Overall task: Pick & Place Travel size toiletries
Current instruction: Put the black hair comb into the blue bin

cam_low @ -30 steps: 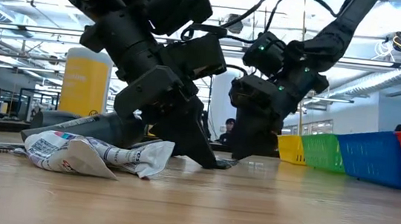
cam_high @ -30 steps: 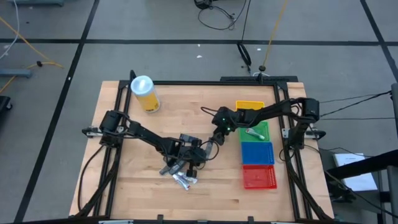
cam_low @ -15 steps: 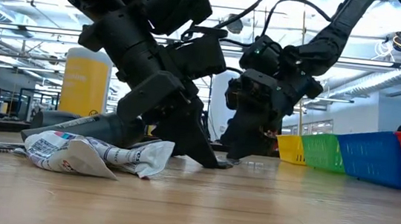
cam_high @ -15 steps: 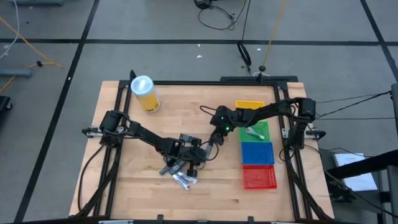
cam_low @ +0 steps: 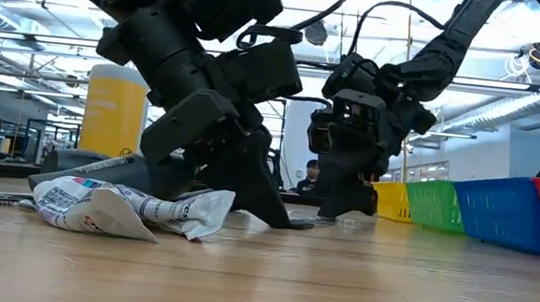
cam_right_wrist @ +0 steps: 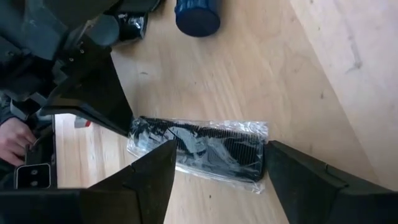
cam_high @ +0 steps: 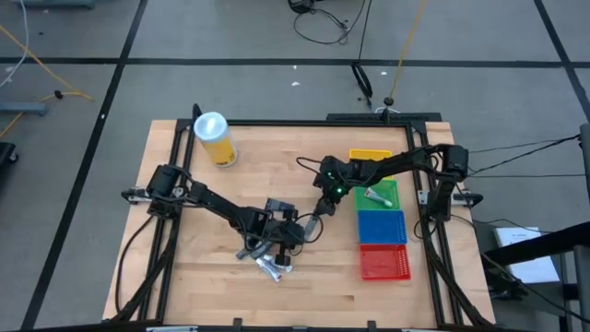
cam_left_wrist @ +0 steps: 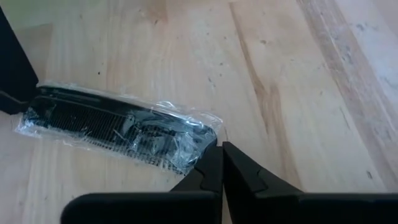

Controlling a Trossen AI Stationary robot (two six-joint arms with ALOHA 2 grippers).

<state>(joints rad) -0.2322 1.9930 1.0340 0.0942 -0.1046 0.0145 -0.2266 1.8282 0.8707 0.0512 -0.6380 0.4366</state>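
The left gripper (cam_left_wrist: 219,163), fingers pressing together, is nipping the wrapper corner of the bagged black comb (cam_left_wrist: 118,129) lying mid-table. The right gripper (cam_right_wrist: 214,163) is hovering spread wide over it, trays (cam_high: 382,226) well apart rightward.

Toiletry pile (cam_high: 269,261) partly hidden under left arm, blue-capped item (cam_right_wrist: 198,15) cut off by frame edge

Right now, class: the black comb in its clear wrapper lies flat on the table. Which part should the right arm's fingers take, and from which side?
Take the wrapped comb across its narrow width near mid-length, coming straight down. It lies flat and long, and the right gripper is open astride it. The left gripper, shut, pinches the wrapper's end, so probably keep clear of that end.
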